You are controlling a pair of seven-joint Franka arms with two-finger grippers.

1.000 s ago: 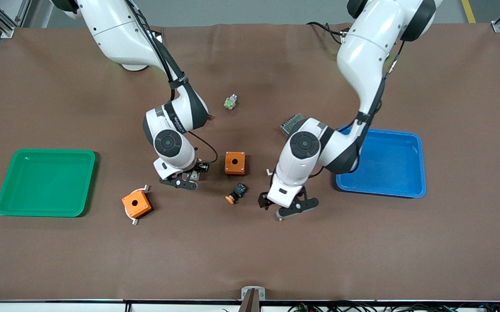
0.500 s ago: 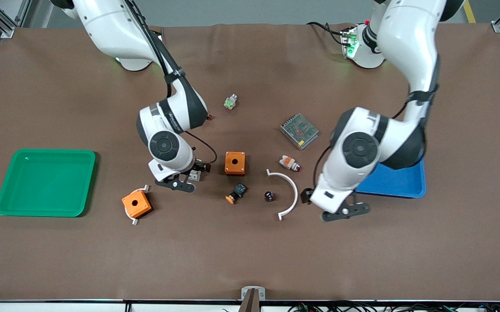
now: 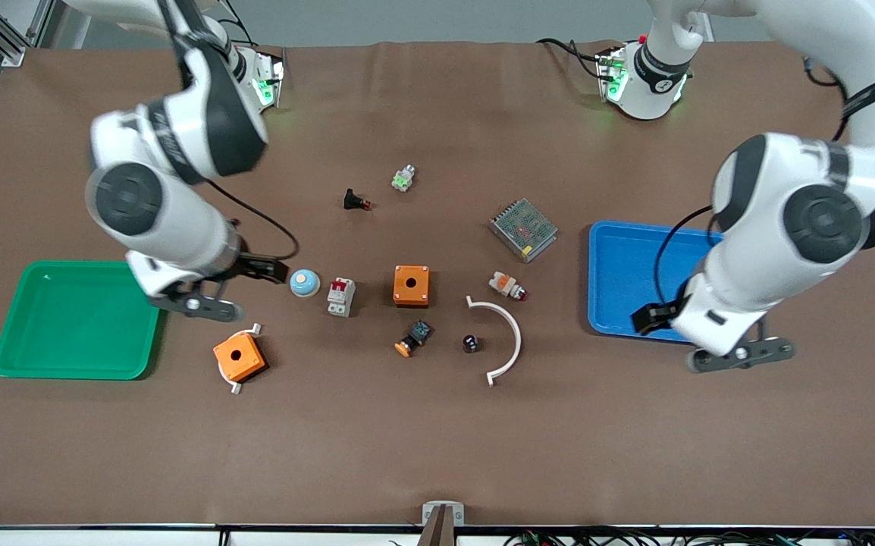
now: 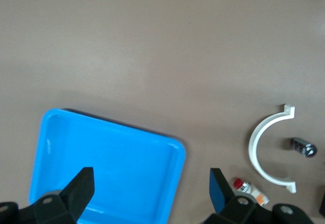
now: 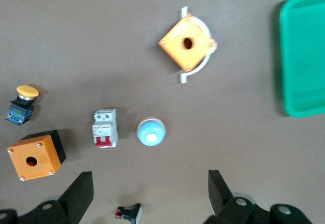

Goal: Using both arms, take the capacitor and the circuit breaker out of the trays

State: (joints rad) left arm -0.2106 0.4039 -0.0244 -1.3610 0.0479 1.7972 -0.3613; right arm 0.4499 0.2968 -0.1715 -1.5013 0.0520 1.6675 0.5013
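Note:
The capacitor (image 3: 471,343), a tiny black cylinder with a silvery end, lies on the table inside the bend of a white curved piece (image 3: 502,339); it also shows in the left wrist view (image 4: 303,147). The breaker (image 3: 340,296), a small white block with red levers, lies beside an orange box (image 3: 411,285); it also shows in the right wrist view (image 5: 104,128). My left gripper (image 3: 741,355) is open and empty over the blue tray's near corner (image 4: 150,188). My right gripper (image 3: 196,302) (image 5: 150,191) is open and empty, up beside the green tray.
A green tray (image 3: 77,318) lies at the right arm's end and a blue tray (image 3: 619,280) at the left arm's end. Between them lie a blue dome (image 3: 304,283), a second orange box (image 3: 239,356), an orange-capped button (image 3: 413,338), a white-and-orange part (image 3: 506,285), a grey mesh box (image 3: 523,229) and a red-tipped black button (image 3: 355,201).
Both arms have risen and swung outward, the right toward the green tray, the left toward the blue tray. The breaker, the blue dome and the capacitor now lie uncovered on the table.

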